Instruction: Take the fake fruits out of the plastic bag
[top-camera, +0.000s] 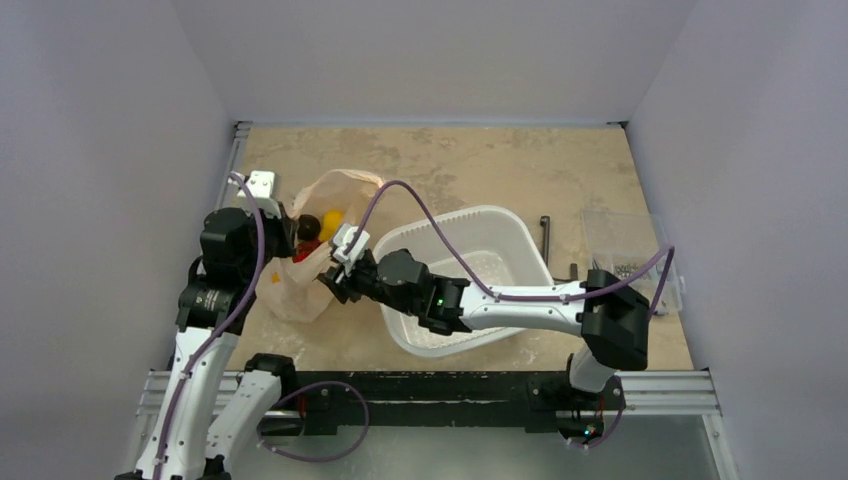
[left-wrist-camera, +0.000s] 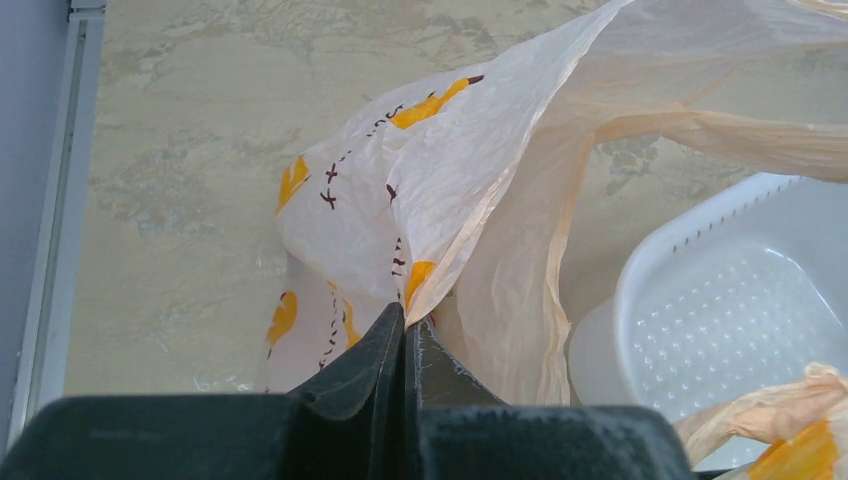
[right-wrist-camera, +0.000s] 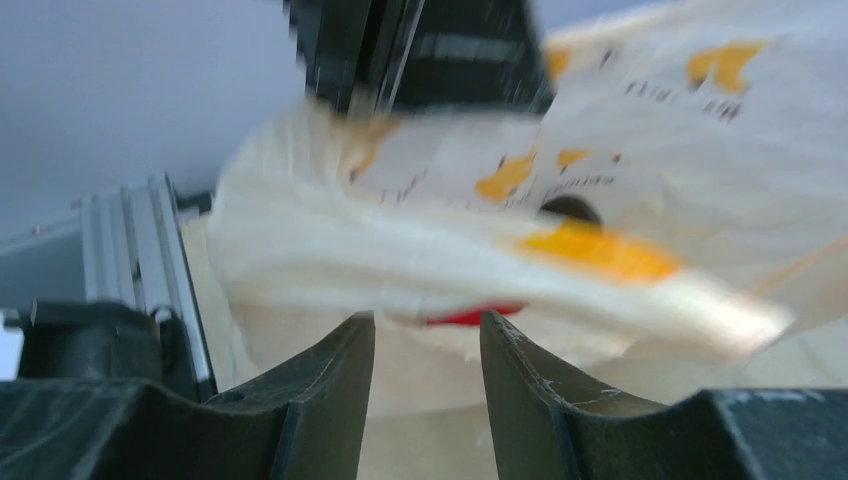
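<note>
Hovering over the tan marbled table (top-camera: 480, 170), left hand (left-wrist-camera: 404, 325) pinches plastic bag (left-wrist-camera: 450, 190); right hand (right-wrist-camera: 427, 330) spread.

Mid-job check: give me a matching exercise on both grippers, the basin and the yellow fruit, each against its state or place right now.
Column A
1. left gripper
2. right gripper
3. yellow fruit
4. basin

Column B
a. inside the plastic bag
b. open, facing the plastic bag
c. white, with a perforated floor, beside the plastic bag
d. shut on the plastic bag's edge

Pairs: 1-d, 2-b, 3-a, 4-c
</note>
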